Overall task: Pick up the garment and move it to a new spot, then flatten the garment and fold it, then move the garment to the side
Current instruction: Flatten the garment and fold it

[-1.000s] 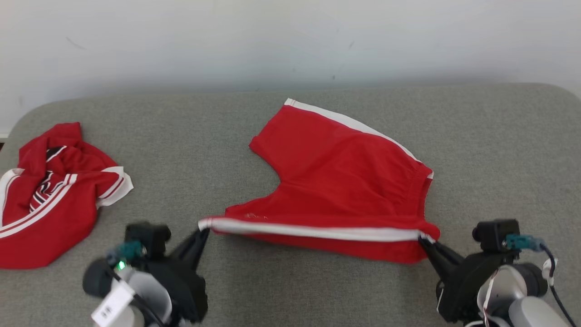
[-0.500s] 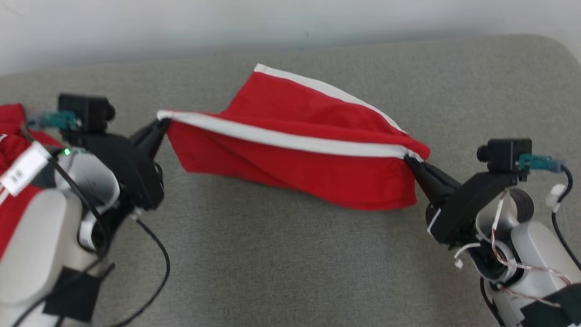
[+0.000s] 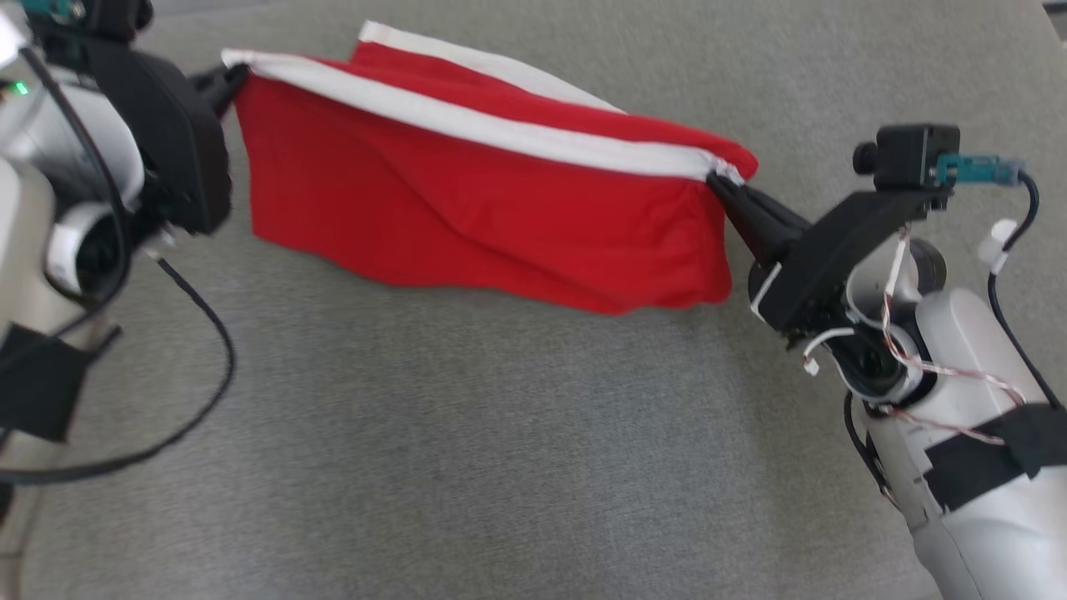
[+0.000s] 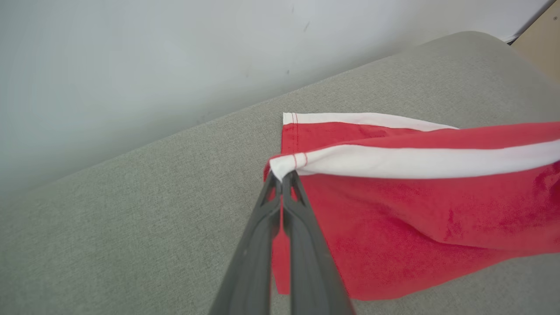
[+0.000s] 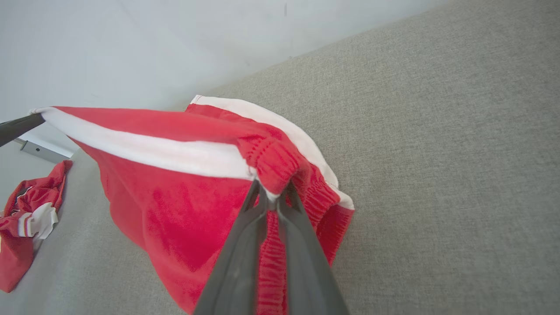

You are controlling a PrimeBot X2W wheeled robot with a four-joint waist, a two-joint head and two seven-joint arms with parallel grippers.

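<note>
The red garment (image 3: 467, 200) hangs stretched between both arms just above the grey table (image 3: 500, 433), its far leg lying on the surface; the left gripper (image 3: 227, 82) is clamped on the hem end of the white stripe, the right gripper (image 3: 723, 185) on the elastic waistband end. It looks light, soft and limp, sagging between the holds; stitched corners probably give the surest purchase.

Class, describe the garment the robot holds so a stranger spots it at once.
On the grey surface, look between the left pincer and right pincer. The red shorts are stretched along a white stripe; the other red garment lies crumpled.
</note>
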